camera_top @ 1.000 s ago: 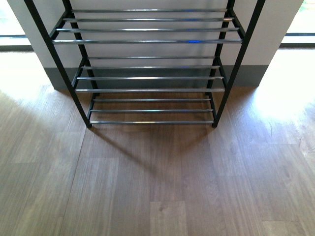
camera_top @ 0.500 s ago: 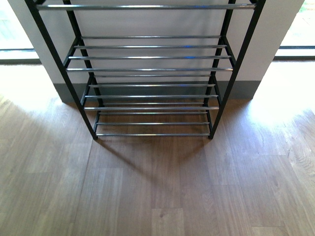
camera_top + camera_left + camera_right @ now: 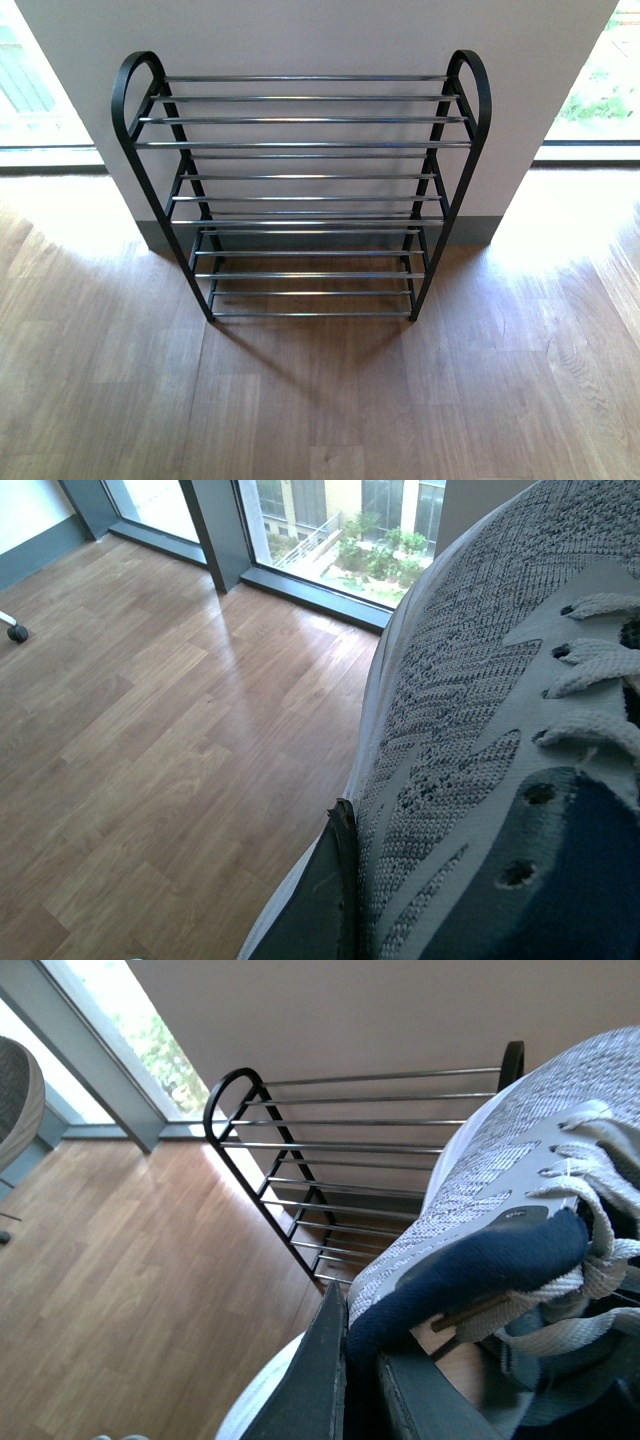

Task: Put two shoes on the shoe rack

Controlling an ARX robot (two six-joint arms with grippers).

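The shoe rack (image 3: 300, 145) stands against the white wall, with black arched sides and silver rods, and no shoe shows on its tiers. Neither arm shows in the front view. In the left wrist view a grey knit sneaker (image 3: 470, 680) fills the picture's right side. My left gripper (image 3: 352, 845) is shut on its side near the dark collar; only one finger (image 3: 330, 890) shows. My right gripper (image 3: 362, 1350) is shut on the dark blue collar of the other grey knit sneaker (image 3: 500, 1190), held in the air a little short of the shoe rack (image 3: 340, 1150).
Wooden floor (image 3: 320, 400) spreads in front of the rack. Floor-length windows (image 3: 40, 100) flank the wall on both sides. A chair caster (image 3: 14, 632) sits on the floor far off. A wicker seat (image 3: 12, 1100) stands by the window.
The front view has drawn back and risen. The rack looks smaller and lower in the picture, and its arched tops and top tier have come into sight.
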